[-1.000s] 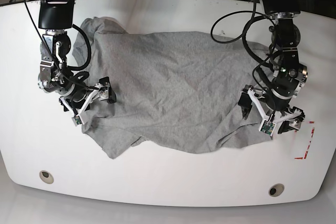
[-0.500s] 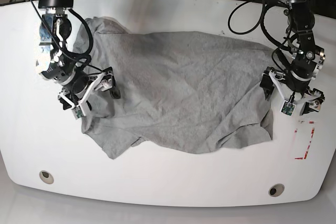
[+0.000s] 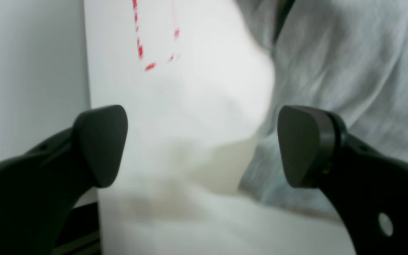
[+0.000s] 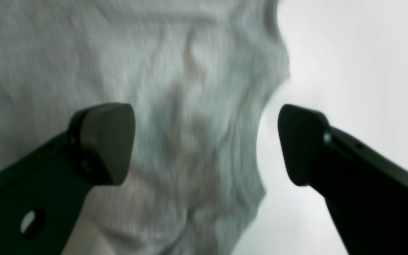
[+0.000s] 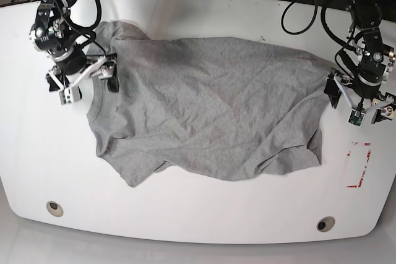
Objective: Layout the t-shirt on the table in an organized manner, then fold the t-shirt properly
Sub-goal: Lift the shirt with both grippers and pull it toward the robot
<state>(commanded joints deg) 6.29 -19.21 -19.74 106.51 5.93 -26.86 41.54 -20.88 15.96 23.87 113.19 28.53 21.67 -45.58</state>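
The heather-grey t-shirt [image 5: 210, 106] lies spread and wrinkled across the middle of the white table [image 5: 198, 214]. My left gripper [image 5: 362, 106] is open and empty at the shirt's right edge. In the left wrist view its jaws [image 3: 204, 145] are wide apart over bare table, with the shirt [image 3: 349, 71] to the right. My right gripper [image 5: 85, 81] is open and empty at the shirt's upper left edge. In the right wrist view its jaws [image 4: 204, 141] are wide apart above the shirt's edge [image 4: 190, 106]. The neck mark is hidden.
A red dashed rectangle mark [image 5: 359, 165] is on the table at the right; it also shows in the left wrist view [image 3: 143, 46]. Two round grey grommets [image 5: 54, 207] [image 5: 325, 223] sit near the front edge. Cables hang behind the table.
Both arms have lifted off the shirt and moved outward and toward the far side. The shirt's right and left edges now lie uncovered and more spread out.
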